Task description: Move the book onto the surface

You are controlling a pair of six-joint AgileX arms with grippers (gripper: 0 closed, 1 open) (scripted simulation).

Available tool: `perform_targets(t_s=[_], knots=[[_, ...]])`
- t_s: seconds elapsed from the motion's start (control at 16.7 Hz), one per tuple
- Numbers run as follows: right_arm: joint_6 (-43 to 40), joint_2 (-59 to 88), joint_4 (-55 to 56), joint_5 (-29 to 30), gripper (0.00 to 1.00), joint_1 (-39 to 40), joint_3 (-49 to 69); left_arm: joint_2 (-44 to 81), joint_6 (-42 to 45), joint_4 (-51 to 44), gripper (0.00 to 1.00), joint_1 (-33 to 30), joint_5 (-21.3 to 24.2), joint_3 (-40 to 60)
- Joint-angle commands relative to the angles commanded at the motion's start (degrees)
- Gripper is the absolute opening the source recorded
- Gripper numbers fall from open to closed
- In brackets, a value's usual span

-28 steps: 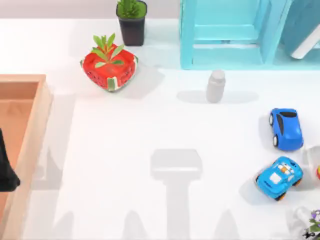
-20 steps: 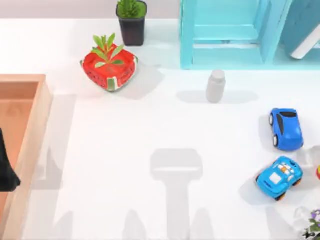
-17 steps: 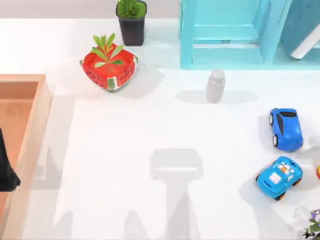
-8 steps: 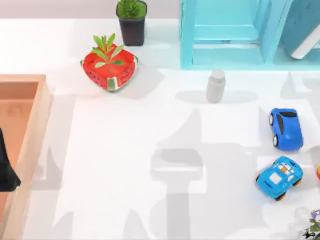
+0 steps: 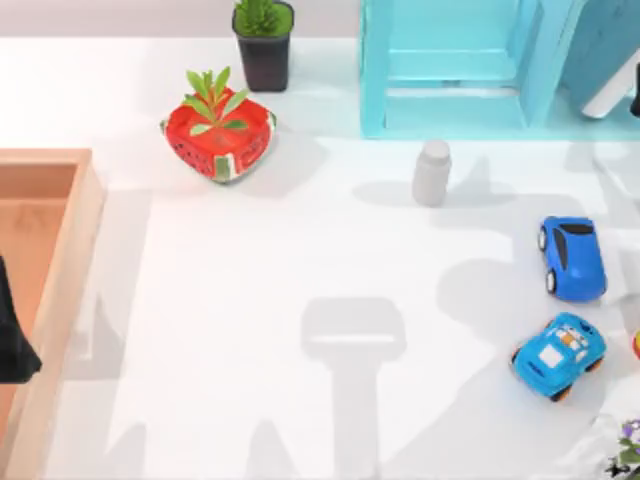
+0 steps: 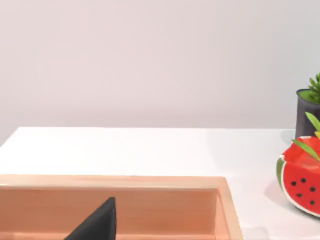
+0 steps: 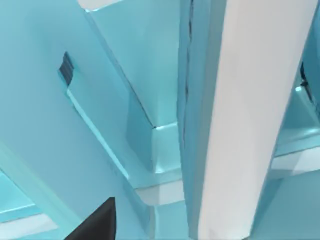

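At the far right edge of the table a dark piece of the right arm now shows beside the book (image 5: 610, 60), where half a second ago there was nothing, and the broad shadow has moved from the middle of the surface (image 5: 260, 290) toward the right corner. I judge that the right arm is reaching for the book and the grasp is not yet made.

The book stands leaning in the right compartment of the turquoise shelf (image 5: 450, 70), at the far right corner of the table, its white page edges turned outward. In the right wrist view these page edges (image 7: 250, 110) are very close, with the teal cover just beside them and the shelf boards behind. One dark fingertip of the right gripper (image 7: 97, 222) is seen there; how far the fingers are open I cannot tell, and they hold nothing that I can see.

The left gripper (image 5: 12, 335) rests over the wooden tray (image 5: 70, 250) at the left edge of the table, as before. Its opening I cannot tell either. The tray looks empty except for the gripper above it.

The book is not yet on the white surface, so the whole move remains.
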Motion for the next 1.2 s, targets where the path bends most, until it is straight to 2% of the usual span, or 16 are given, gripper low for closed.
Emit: perform_targets(t_s=[0.54,0.9,1.2], knots=[[0.4,1.6,-1.0,0.0,1.0,0.2,2.3,0.0,0.0,0.0,1.0,0.0,0.0,0.0],[0.7,10.3,-5.8,1.3,1.0,1.4,15.4,0.0,0.0,0.0,1.0,0.0,0.0,0.0],[1.1,20.0,-5.0,2.7,1.0,2.9,24.4,0.0,0.0,0.0,1.0,0.0,0.0,0.0]])
